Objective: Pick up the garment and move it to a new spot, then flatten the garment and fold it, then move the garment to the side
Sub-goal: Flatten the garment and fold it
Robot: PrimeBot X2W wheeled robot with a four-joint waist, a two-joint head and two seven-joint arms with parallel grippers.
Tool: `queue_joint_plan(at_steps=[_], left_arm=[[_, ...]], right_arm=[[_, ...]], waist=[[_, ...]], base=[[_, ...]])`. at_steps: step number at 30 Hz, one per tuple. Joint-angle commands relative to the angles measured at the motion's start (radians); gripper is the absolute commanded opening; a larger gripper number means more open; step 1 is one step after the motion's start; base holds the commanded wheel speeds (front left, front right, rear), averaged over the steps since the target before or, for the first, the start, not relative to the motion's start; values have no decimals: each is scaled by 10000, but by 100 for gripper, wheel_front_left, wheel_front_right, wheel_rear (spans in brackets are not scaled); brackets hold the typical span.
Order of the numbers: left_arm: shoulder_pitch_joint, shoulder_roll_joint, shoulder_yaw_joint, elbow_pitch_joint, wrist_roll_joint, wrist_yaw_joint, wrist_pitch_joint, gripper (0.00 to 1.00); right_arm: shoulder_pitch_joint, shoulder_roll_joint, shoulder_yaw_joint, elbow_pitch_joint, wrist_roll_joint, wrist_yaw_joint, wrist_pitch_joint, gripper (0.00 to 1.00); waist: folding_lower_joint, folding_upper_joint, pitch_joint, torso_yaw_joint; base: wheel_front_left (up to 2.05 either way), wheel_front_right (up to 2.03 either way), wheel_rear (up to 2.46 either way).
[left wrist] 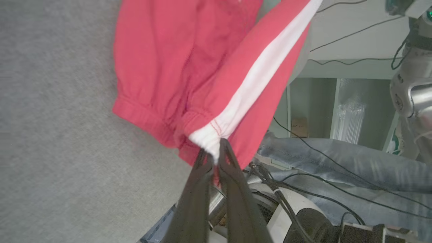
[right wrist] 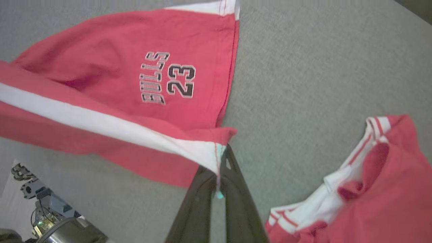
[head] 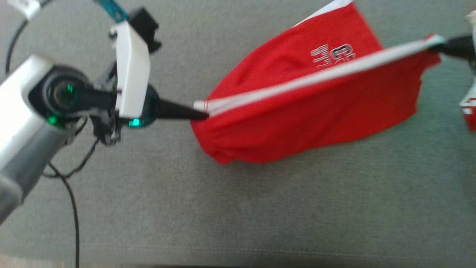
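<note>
The garment [head: 297, 111] is a pair of red shorts with a white side stripe and "BULLS 23" print. It hangs stretched between my two grippers above the grey cloth surface. My left gripper [head: 200, 114] is shut on the waistband end of the stripe, seen close in the left wrist view [left wrist: 216, 152]. At the right edge of the head view my right gripper [head: 440, 45] is shut on the hem end of the stripe; the right wrist view shows that pinch [right wrist: 221, 162]. The garment's far leg [right wrist: 162, 74] droops onto the surface.
A second red and white garment [right wrist: 364, 189] lies crumpled to the right, also at the right edge of the head view [head: 469, 108]. The grey cloth surface [head: 238, 208] spreads wide in front. Black cables [head: 72, 208] trail below my left arm. Denim fabric [left wrist: 354, 168] lies beyond the surface's edge.
</note>
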Motion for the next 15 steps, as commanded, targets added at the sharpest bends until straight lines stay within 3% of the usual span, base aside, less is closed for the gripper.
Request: queue_joint_plan(at_steps=[1, 5, 15], left_arm=[[-812, 261, 651, 122, 104, 90, 56, 0], [-1401, -246, 684, 909, 248, 92, 73, 0], [-2162, -1061, 503, 2384, 739, -97, -16, 0]], right_arm=[[-392, 79, -369, 192, -250, -7, 164, 0], [-1157, 760, -426, 1110, -879, -7, 522, 0], [-2216, 1684, -694, 2439, -1581, -7, 346, 0]], waist=[[-1, 0, 709, 509], [-1, 0, 1189, 842], [-1, 0, 1716, 1192]], base=[[0, 0, 0], [0, 0, 0], [0, 0, 0]])
